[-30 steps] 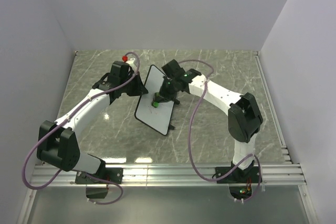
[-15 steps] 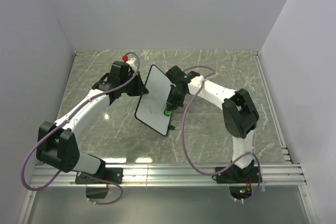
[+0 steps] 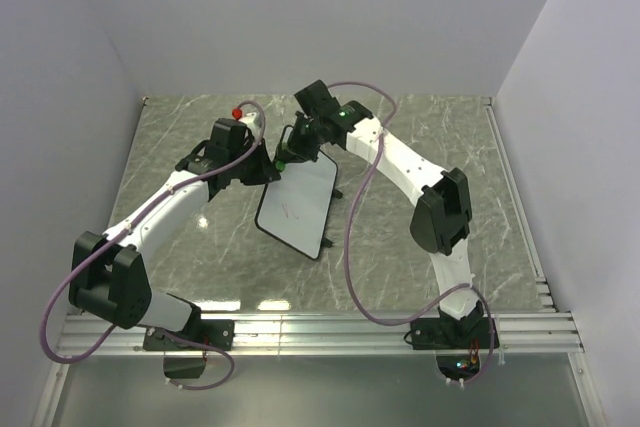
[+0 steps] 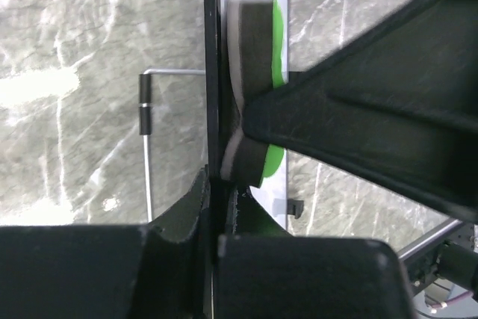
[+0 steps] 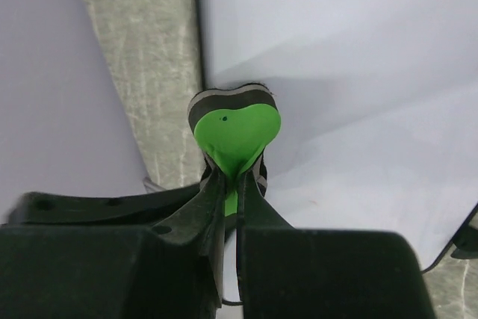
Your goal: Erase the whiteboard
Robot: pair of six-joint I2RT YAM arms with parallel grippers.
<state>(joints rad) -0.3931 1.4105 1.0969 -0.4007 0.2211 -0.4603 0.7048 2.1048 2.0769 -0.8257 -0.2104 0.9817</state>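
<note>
The right gripper (image 3: 285, 158), clenched on the green eraser (image 5: 236, 134), has swept up to the top corner of the whiteboard (image 3: 300, 209) — held tilted over the tabletop (image 3: 400, 259) by the left gripper (image 3: 264, 169) clamped on its edge — faint marks seemingly remain mid-board

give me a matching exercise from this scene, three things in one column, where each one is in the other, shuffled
1. small white rectangular whiteboard with black frame
2. small green eraser block
3. small red round object

A. on the left arm's wrist
B. pinched in the right gripper
C. edge clamped by the left gripper

Pairs: 1-C, 2-B, 3-A
</note>
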